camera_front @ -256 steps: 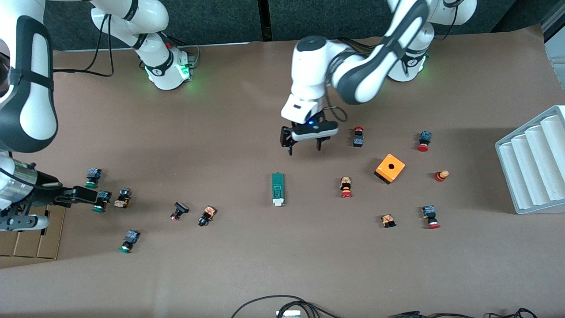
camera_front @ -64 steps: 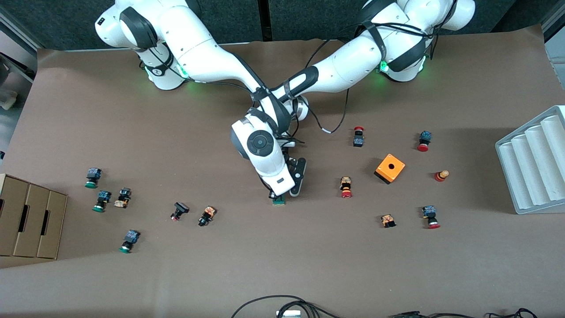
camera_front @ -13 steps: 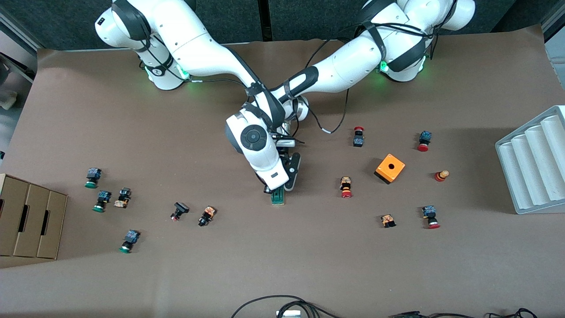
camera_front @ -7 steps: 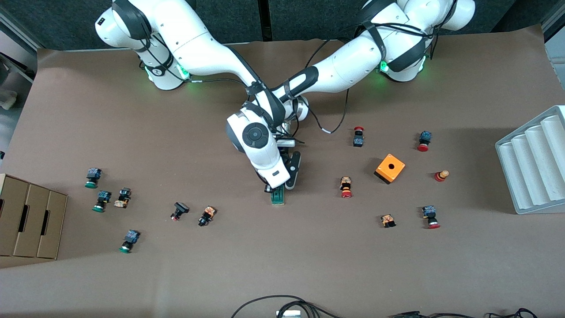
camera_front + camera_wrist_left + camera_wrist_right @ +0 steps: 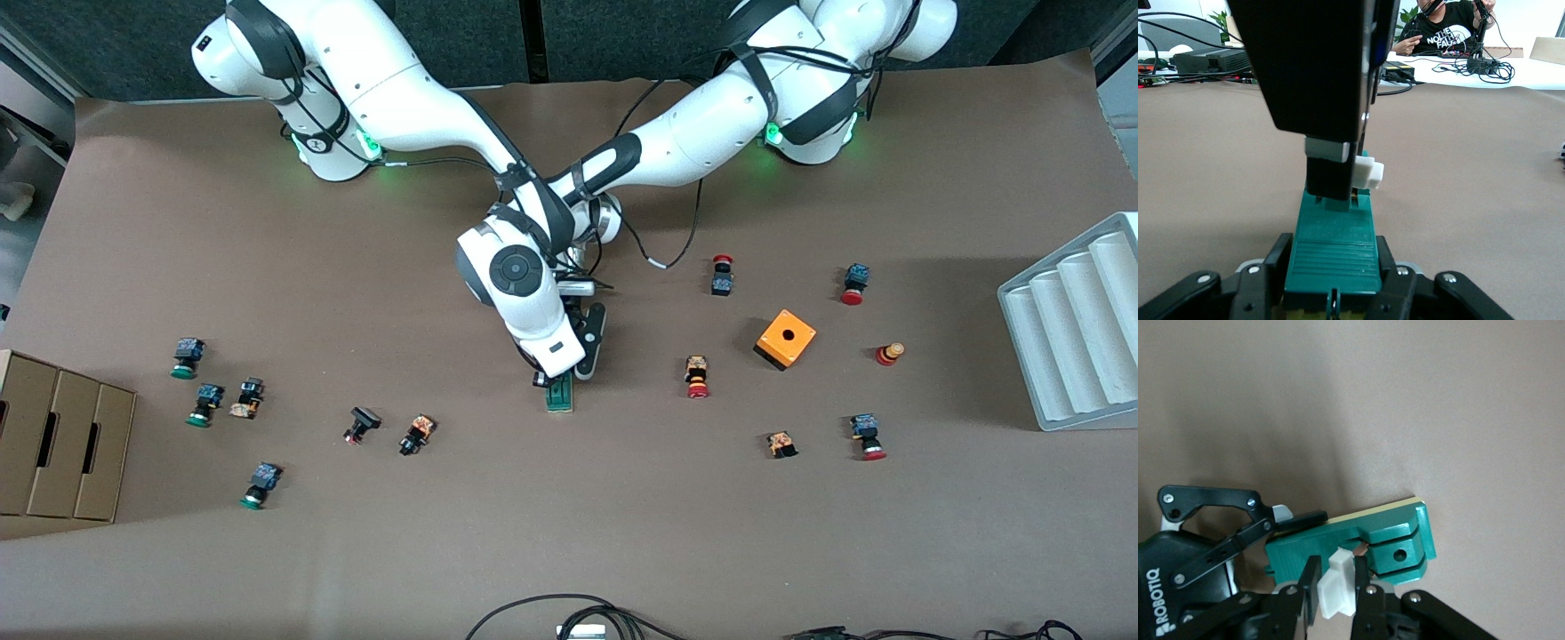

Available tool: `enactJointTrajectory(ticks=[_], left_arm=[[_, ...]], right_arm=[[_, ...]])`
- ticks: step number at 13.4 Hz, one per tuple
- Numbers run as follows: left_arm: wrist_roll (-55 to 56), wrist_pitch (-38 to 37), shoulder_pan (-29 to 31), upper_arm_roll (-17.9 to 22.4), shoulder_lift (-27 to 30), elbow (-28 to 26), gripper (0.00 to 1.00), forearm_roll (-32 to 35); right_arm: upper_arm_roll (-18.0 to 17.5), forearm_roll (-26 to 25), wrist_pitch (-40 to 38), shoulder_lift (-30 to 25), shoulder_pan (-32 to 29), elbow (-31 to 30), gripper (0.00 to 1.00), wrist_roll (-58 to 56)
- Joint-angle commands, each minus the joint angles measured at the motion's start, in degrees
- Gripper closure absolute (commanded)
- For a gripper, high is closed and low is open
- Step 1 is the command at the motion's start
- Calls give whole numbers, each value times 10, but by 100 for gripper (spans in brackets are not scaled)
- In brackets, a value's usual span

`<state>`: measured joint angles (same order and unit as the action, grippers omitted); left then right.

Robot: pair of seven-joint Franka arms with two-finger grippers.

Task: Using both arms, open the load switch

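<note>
**Both my hands are on the load switch**

Nearest to the front camera, black cables [image 5: 569, 613] lie at the edge of the brown surface [image 5: 622, 516].

Then comes the load switch [image 5: 560, 397], in the middle of the surface. It lies flat, and only its nearer green end is visible in the front view; my arms cover the remaining part. In my right wrist view the green body [image 5: 1351, 543] shows a thin pale layer along one long edge.

My right hand [image 5: 1337, 583] is closed on the small white piece [image 5: 1337, 592] of the switch; this piece sits between my two fingers and is raised off the green body. My left hand [image 5: 1331, 283] is closed on the two long sides of the green body [image 5: 1335, 243], at its end that points to the robot bases. From my left wrist view I see my right hand [image 5: 1335, 190] coming down onto the switch, with the white piece [image 5: 1368, 175] beside its fingertip.

Small push buttons lie around on both sides, well apart from the switch. Toward the left arm's end stands an orange cube [image 5: 785, 339] with a hole, and more to that end a grey ribbed tray [image 5: 1071, 324]. At the right arm's end there is a cardboard box [image 5: 58, 444].
</note>
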<state>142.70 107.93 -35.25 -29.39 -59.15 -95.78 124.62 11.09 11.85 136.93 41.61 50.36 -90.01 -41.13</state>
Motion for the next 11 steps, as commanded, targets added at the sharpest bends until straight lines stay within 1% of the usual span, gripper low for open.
enactJointTrajectory(ticks=[1, 7, 11], left_arm=[[6, -8, -2, 9, -5, 2, 46, -3], [6, -8, -2, 8, -6, 1, 46, -3], [7, -8, -2, 9, -4, -2, 46, -3]], right_arm=[[-9, -6, -42, -34, 9, -67, 76, 9], [-9, -7, -43, -33, 18, -72, 78, 15], [-9, -17, -41, -30, 19, -70, 78, 28]])
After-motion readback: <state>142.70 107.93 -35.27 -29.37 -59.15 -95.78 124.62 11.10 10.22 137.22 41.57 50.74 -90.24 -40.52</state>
